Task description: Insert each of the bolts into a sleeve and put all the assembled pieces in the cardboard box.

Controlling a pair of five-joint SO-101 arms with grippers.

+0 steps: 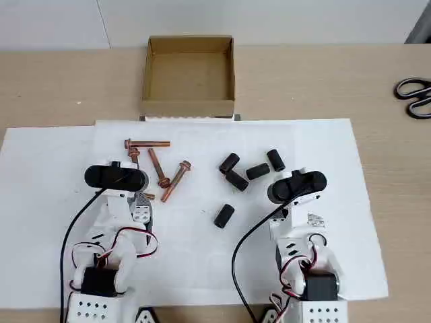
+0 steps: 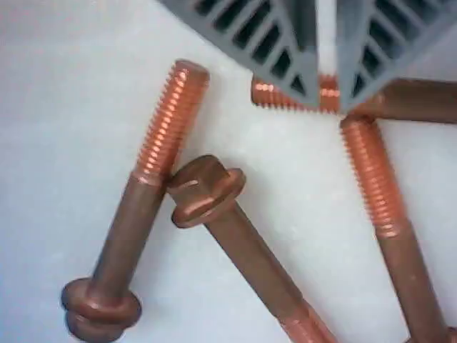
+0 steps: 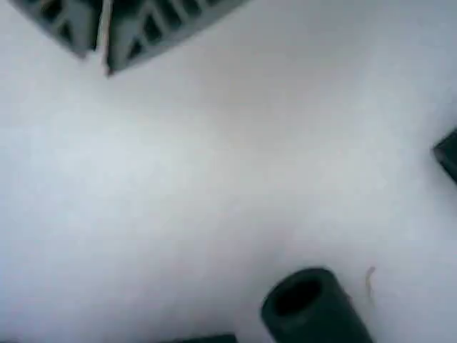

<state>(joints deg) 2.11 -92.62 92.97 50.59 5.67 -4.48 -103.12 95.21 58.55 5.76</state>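
- Lying loose on a white paper sheet [image 1: 357, 202] spread over the pale wooden worktop [image 1: 54, 81] are the copper-coloured flanged hex-head metal bolts [image 1: 158, 168]. Each has a smooth brown shank and a brighter threaded end.
- Of these, the crosswise bolt [image 1: 147, 143] runs parallel to the front wall of the open brown cardboard box [image 1: 188, 108], which sits beyond the sheet's far edge. Two other bolts slant beside each other closer to the arms.
- The left arm [image 1: 116, 177] stands just beside this scatter of bolts.
- In the left wrist view, the left hand [image 2: 328, 100] has its grey ribbed fingers [image 2: 282, 43] closed to a thin slit and clamps nothing. Its tips sit over the covered bolt [image 2: 418, 100], whose long axis crosses the slit.
- The flanking bolt [image 2: 143, 207] lies well apart from the hand, while the nearer bolt [image 2: 389, 214] has its threaded end just beside the tips. The head of the middle bolt [image 2: 246, 250] lies between the two.
- The short black cylindrical sleeves [image 1: 236, 180] cluster in front of the right arm [image 1: 296, 185], with a lone sleeve [image 1: 224, 216] apart from them.
- The right hand [image 3: 101, 61] is likewise closed to a slit and holds nothing. A near sleeve [image 3: 310, 307] lies well apart from it, its open bore showing.
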